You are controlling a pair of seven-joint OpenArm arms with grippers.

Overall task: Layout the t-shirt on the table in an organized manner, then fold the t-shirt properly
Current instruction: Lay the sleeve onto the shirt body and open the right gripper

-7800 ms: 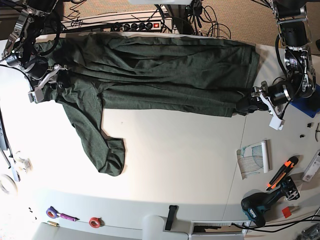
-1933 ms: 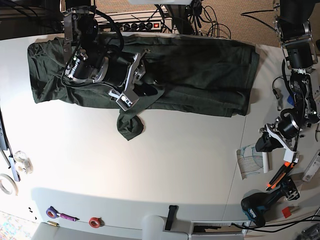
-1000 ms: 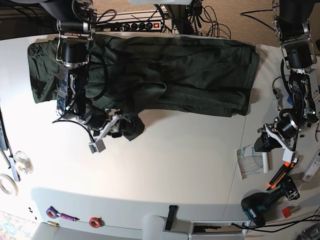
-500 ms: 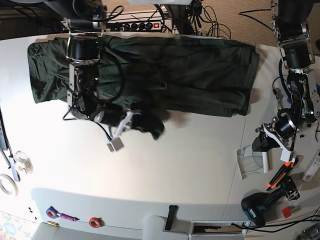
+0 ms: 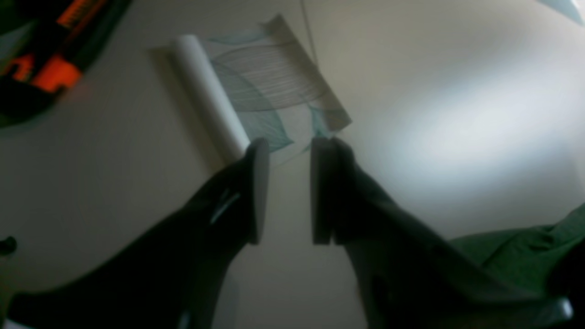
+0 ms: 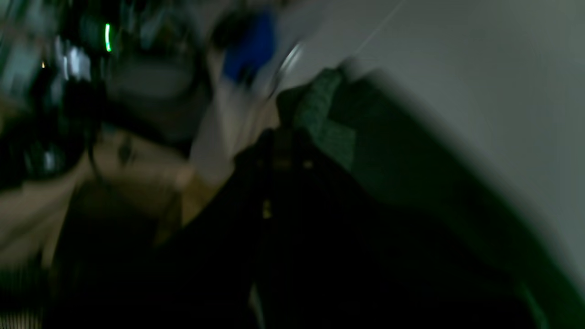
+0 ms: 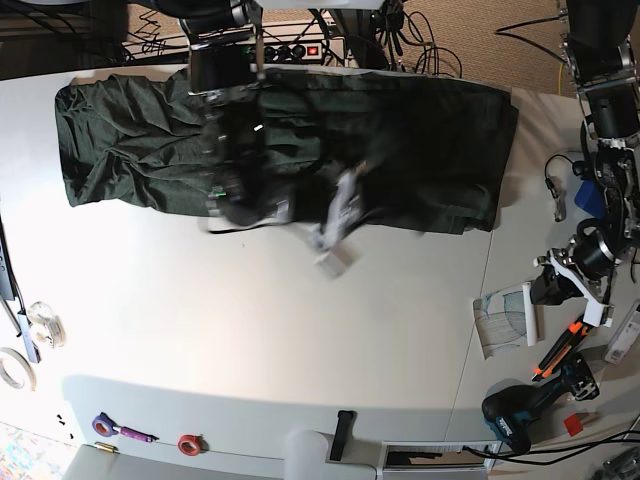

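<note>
While the left claw [image 5: 288, 148] hangs well above the surface [image 5: 457, 137], I see its jaws parted by a narrow gap with nothing between them, so it is released. Its fingertips show over the near edge of a paper sheet [image 5: 274, 77] printed with leaf shapes, one side of the sheet curled into a white roll. An orange and black cutter [image 5: 41, 73] lies beyond that roll. A corner of green cloth shows at the lower right of this wrist view.

From above, the left claw is at the right edge of the surface, well apart from the t-shirt [image 7: 420, 150]. A drill [image 7: 520, 415] lies nearer the front edge.

My right claw [image 7: 338, 225] is a blur over the shirt's near edge, about midway along the cloth. Its own camera is smeared and dark. I make out green fabric right at the tip, and the jaws are shut, but I cannot tell whether they are clenched on it.

The t-shirt lies as a long dark green band across the far part of the surface, wrinkled, reaching from the left end almost to the right. A power strip [image 7: 285, 50] sits just behind it.
</note>
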